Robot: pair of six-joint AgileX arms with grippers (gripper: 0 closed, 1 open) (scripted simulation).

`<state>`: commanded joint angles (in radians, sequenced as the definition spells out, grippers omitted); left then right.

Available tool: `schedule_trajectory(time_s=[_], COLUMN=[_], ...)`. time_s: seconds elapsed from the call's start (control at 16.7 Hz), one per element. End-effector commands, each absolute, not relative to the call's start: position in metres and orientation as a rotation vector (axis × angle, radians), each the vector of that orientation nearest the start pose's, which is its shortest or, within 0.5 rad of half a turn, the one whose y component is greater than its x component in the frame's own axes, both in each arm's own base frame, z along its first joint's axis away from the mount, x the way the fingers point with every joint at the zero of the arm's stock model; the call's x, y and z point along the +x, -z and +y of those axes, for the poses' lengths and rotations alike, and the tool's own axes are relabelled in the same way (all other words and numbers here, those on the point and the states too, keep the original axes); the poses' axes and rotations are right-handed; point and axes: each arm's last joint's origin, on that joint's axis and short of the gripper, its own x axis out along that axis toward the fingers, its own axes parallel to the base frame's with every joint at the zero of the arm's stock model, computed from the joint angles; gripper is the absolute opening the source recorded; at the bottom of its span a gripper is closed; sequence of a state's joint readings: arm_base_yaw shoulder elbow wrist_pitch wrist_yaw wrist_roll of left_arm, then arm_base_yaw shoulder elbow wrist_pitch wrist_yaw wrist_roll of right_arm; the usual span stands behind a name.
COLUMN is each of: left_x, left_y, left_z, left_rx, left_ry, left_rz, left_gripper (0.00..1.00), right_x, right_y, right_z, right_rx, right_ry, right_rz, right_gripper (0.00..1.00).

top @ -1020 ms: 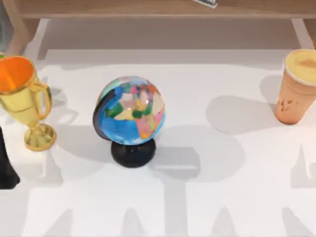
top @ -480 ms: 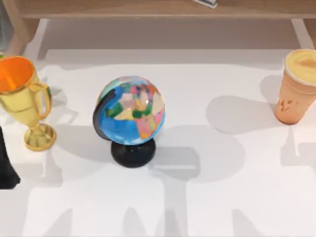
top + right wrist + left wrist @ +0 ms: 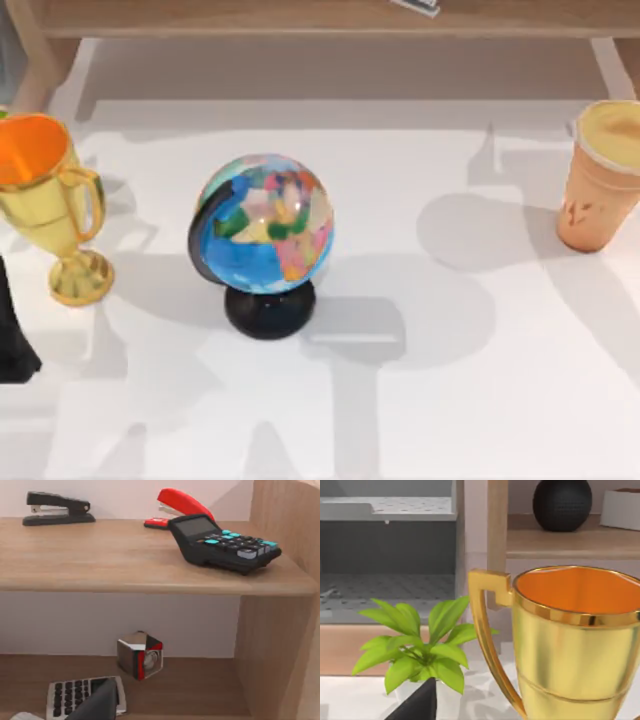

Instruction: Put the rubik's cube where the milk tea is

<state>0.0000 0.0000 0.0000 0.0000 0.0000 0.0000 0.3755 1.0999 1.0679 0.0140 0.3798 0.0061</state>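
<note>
1. Presently, the milk tea (image 3: pixel 604 178) stood upright at the table's (image 3: pixel 420 400) right edge, well apart from the globe (image 3: pixel 262 238) at centre.
2. The gold trophy (image 3: pixel 48 205) stood at the left edge, and the left arm (image 3: pixel 14 340) sat just beside it at the table's left edge.
3. The left wrist view showed the trophy close by, a plant (image 3: pixel 415 647) beside it.
4. The right wrist view faced a wooden shelf (image 3: pixel 125 560) bearing a black stapler (image 3: pixel 55 507), a red stapler (image 3: pixel 180 505) and a black calculator (image 3: pixel 222 542).
5. Finger state of either gripper could not be told.

Office desk setting, rendered: wooden shelf (image 3: pixel 125 570) stocked with black stapler (image 3: pixel 56 507), red stapler (image 3: pixel 182 504) and calculators (image 3: pixel 225 542), above a white counter (image 3: pixel 480 380) displaying globe (image 3: pixel 265 225), gold trophy (image 3: pixel 45 190) and potted plant (image 3: pixel 415 647).
</note>
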Motion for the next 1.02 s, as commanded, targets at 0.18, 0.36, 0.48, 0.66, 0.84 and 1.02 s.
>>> schedule_trajectory(time_s=[0.18, 0.36, 0.48, 0.66, 0.84, 1.02], left_x=[0.106, 0.106, 0.106, 0.106, 0.106, 0.106], left_y=[-0.160, -0.160, -0.160, -0.160, -0.160, -0.160], left_z=[-0.001, -0.001, -0.001, -0.001, -0.001, -0.001], left_rx=[0.000, 0.000, 0.000, 0.000, 0.000, 0.000], left_ry=[0.000, 0.000, 0.000, 0.000, 0.000, 0.000], left_rz=[0.000, 0.000, 0.000, 0.000, 0.000, 0.000], left_gripper=[1.00, 1.00, 1.00, 1.00, 1.00, 1.00], right_x=[0.297, 0.346, 0.367, 0.385, 0.391, 0.391], right_y=[-0.407, -0.407, -0.399, -0.385, -0.378, -0.378], right_z=[0.141, 0.203, 0.239, 0.280, 0.299, 0.300], right_rx=[-0.017, -0.015, -0.012, -0.006, 0.000, 0.000], right_ry=[-0.004, -0.001, 0.002, 0.007, 0.010, 0.010], right_rz=[0.016, 0.013, 0.010, 0.005, 0.000, 0.000], right_gripper=[1.00, 1.00, 1.00, 1.00, 1.00, 1.00])
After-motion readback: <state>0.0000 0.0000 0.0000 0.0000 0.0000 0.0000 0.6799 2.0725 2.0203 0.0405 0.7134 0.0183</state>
